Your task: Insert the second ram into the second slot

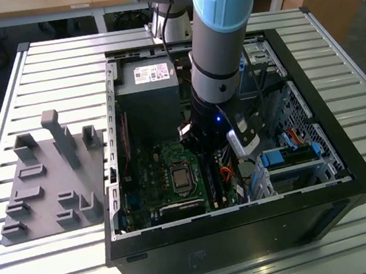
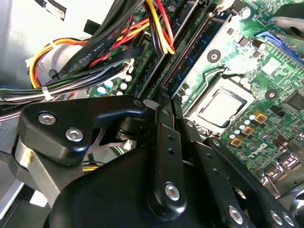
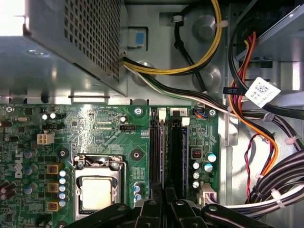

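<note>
Hovering over memory slots (image 3: 176, 147), gripper (image 3: 164, 202) pinched closed, slots lengthwise toward power supply (image 3: 71, 47)

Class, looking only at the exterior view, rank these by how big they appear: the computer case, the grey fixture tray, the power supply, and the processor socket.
1. Computer case
2. Grey fixture tray
3. Power supply, though the tray and it lie at different distances, so this pair is less certain
4. Processor socket

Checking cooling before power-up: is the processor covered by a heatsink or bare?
Bare: the processor shows its metal lid in both wrist views, nothing mounted over it.
</note>
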You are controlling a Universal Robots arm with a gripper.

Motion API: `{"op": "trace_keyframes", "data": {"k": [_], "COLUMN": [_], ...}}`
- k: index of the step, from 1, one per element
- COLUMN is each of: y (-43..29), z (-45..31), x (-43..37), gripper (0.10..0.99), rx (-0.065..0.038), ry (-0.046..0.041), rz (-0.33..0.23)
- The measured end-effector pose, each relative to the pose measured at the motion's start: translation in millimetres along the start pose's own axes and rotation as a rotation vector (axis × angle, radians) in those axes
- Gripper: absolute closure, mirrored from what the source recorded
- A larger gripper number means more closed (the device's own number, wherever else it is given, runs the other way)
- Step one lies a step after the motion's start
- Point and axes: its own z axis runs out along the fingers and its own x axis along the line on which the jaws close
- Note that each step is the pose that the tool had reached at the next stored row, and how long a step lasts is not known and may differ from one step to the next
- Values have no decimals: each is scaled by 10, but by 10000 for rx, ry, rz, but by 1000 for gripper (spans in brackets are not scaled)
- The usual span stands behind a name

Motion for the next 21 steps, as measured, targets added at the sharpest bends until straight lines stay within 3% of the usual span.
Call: {"op": "trace_keyframes", "data": {"k": [12, 13, 16, 21], "y": [-1, -1, 0, 1], "z": [15, 16, 15, -45], "x": [0, -1, 0, 2], "gripper": [941, 878, 878, 878], "rx": [2, 2, 0, 1], "ry": [0, 0, 0, 3], "rz": [1, 0, 0, 1]}}
